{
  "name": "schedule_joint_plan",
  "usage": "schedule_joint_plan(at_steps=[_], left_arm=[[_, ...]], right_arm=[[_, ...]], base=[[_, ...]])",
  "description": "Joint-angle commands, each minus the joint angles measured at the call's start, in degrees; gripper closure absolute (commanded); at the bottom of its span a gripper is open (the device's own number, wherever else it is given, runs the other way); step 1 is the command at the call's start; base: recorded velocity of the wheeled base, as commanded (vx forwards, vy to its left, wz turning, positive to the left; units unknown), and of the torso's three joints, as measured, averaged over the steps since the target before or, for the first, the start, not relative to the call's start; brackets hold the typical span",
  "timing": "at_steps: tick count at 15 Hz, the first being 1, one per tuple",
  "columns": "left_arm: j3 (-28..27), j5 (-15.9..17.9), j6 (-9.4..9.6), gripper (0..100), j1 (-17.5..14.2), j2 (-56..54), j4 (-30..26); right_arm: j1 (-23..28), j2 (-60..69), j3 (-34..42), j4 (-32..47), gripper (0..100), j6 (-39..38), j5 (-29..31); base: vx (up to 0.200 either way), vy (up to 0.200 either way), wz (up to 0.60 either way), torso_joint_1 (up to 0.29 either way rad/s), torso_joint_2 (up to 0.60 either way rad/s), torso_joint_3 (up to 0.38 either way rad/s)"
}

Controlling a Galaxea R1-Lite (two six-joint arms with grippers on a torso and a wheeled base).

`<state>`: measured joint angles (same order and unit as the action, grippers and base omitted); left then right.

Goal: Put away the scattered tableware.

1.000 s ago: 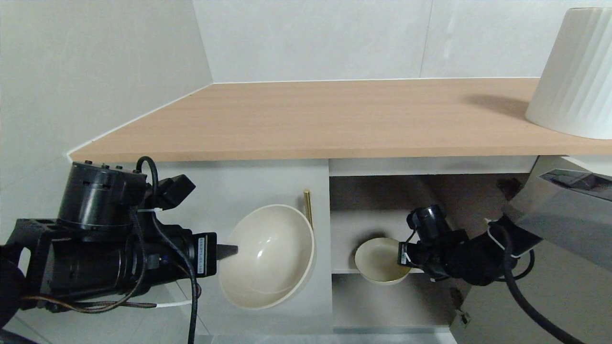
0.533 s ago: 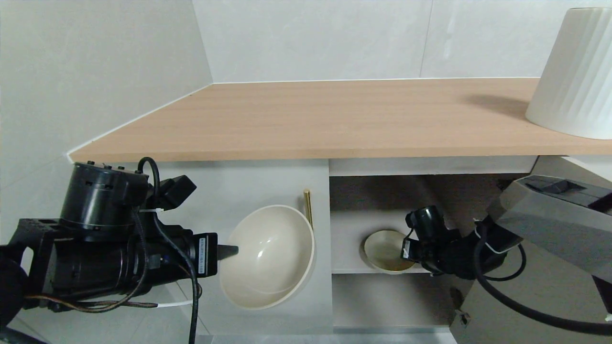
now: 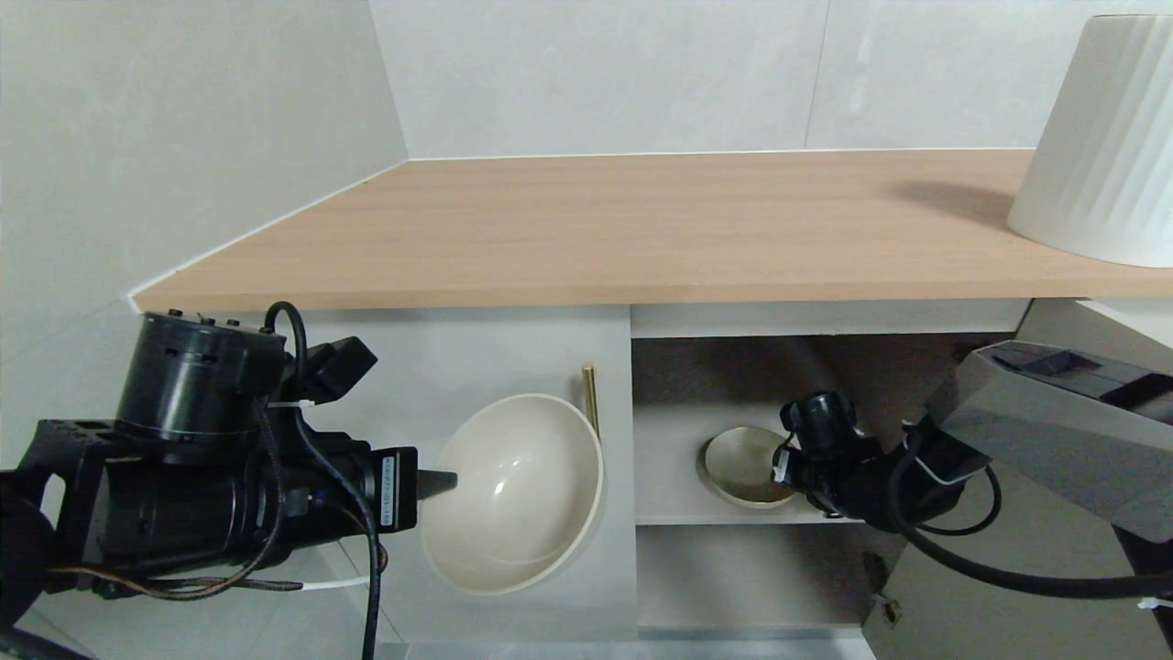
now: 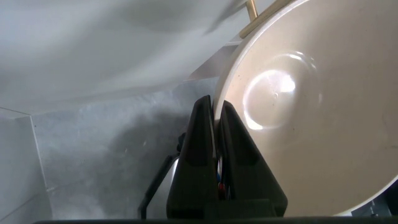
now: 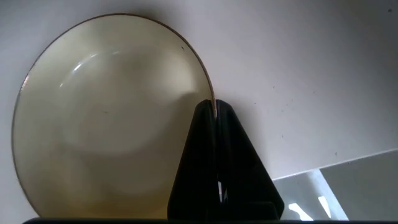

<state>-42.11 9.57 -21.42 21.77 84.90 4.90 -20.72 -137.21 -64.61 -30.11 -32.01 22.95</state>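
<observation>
We log the right claw (image 5: 214, 112) pinching the small dish (image 5: 106, 118) at the cabinet shelf (image 3: 669, 477), the left claw (image 4: 216, 109) pinching the large bowl (image 4: 298, 106); next, we judge, set down and release.

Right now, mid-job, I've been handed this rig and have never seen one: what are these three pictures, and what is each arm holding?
It's a two-armed robot. The wide picture comes from its head, looking down at a wooden counter with cupboards beneath. The two close-ups come from a camera on each wrist, each showing what that arm holds. The left gripper is shut on the rim of a large cream bowl, held in front of the closed cupboard door. The right gripper is shut on the rim of a small dish inside the open compartment, at its shelf; I can't tell whether the dish rests there. A white ribbed object stands on the counter, far right.
</observation>
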Motion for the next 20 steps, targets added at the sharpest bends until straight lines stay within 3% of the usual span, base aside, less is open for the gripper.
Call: schedule_joint_plan(at_steps=[1,9,10,16,20], left_arm=[[0.01,0.01,-0.03,100,-0.06,0.01,0.02],[0.01,0.01,-0.03,100,-0.06,0.01,0.11],[0.01,0.01,-0.03,100,-0.06,0.01,0.20],[0.01,-0.17,-0.03,100,0.11,0.45,0.37],[0.09,-0.43,-0.29,100,1.96,1.76,0.46]], right_arm=[[0.33,-0.34,-0.34,-0.04,100,0.11,-0.02],[0.33,-0.26,-0.43,-0.04,100,0.28,-0.02],[0.33,-0.26,-0.43,-0.04,0,0.28,-0.02],[0.07,1.06,0.27,0.05,0,0.37,-0.02],[-4.32,14.95,10.47,0.67,0,5.03,-3.88]], base=[[0.000,0.000,0.00,0.000,0.00,0.000],[0.000,0.000,0.00,0.000,0.00,0.000],[0.000,0.000,0.00,0.000,0.00,0.000],[0.000,0.000,0.00,0.000,0.00,0.000],[0.000,0.000,0.00,0.000,0.00,0.000]])
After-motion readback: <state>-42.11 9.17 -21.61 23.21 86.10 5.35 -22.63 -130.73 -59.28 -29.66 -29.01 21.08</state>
